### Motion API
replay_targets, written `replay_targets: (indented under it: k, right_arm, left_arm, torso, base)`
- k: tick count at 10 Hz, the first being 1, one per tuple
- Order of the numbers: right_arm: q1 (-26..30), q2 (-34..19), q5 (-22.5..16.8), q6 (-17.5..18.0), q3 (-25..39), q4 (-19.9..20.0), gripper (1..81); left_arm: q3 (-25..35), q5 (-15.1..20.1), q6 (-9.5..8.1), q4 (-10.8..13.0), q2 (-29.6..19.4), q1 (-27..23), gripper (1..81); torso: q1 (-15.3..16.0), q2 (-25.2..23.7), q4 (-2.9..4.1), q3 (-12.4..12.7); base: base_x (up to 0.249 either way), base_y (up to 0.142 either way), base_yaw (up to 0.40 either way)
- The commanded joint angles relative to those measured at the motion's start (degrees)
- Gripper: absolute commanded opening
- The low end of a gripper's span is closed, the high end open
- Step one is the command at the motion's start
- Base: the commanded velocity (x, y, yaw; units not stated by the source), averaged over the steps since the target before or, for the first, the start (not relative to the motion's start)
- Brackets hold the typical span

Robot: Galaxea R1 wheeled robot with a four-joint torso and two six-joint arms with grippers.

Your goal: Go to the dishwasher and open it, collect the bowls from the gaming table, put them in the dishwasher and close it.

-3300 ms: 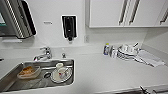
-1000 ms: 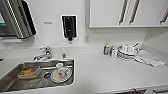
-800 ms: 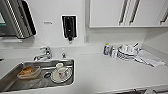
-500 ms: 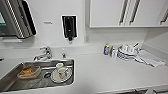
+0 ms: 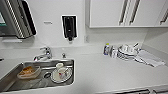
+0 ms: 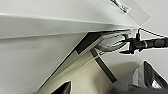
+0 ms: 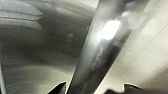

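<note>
White kitchen counter [image 5: 105,72], steel sink [image 5: 7,78] at left.
Sink holds: cup on plate [image 5: 60,75], tray w/ food [image 5: 28,72]. Grippers' state: both open.

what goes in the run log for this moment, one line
view: kitchen counter | sink: cup on plate | right wrist: close on steel bar | bowls: none collected

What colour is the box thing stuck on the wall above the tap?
The wall dispenser is black, set against the white wall. It shows best in the head view.
</note>
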Motion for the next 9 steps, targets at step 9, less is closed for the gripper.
replay_targets:
  k: [9]
  right_arm:
    - [-1.72, 3.41, -11.37, -0.63, -5.09, -2.97, 81.1]
  left_arm:
    - [1.83, 1.34, 0.30, -0.29, -2.20, -4.75, 81.1]
  torso:
    - [0.00, -0.02, 0.00, 0.06]
  base:
    - [0.000, 0.000, 0.000]
